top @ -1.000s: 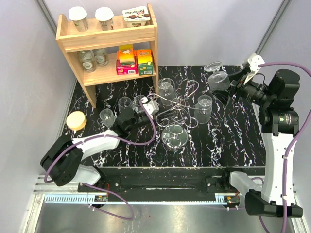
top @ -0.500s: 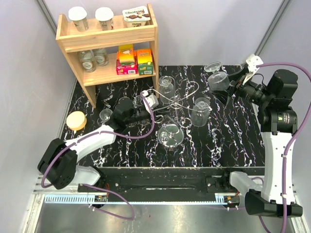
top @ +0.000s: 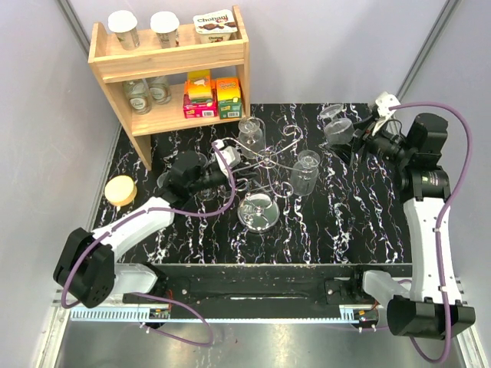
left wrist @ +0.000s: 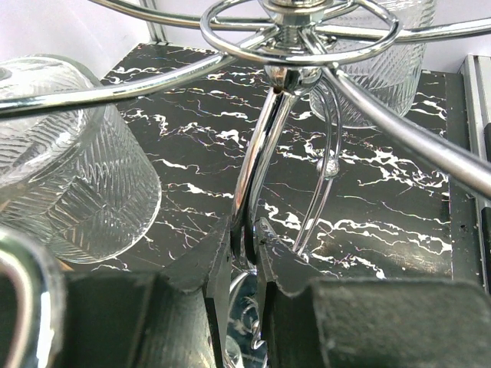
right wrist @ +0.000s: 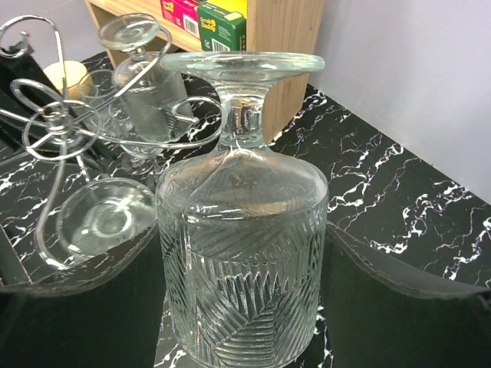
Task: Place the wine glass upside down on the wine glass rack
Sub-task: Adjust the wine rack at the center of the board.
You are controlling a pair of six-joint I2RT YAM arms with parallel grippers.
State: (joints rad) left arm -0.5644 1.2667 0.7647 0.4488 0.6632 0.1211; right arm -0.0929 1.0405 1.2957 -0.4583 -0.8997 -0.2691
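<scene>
The wine glass rack, silver wire with scroll arms, stands mid-table with glasses hanging upside down from its arms. My left gripper is shut on the rack's chrome central post, which sits pinched between the black fingertips of that gripper. My right gripper is at the back right, to the right of the rack. It is shut on the ribbed bowl of the wine glass, which it holds upside down with the foot up. In the right wrist view the rack lies to the left of the held glass.
A wooden shelf with jars and boxes stands at the back left. A yellow round lid lies at the left edge. A small glass stands by my left arm. Another hung glass faces the front.
My left gripper has drawn the rack and its glasses back and to the left. My right gripper has shifted a little left and down with the wine glass.
</scene>
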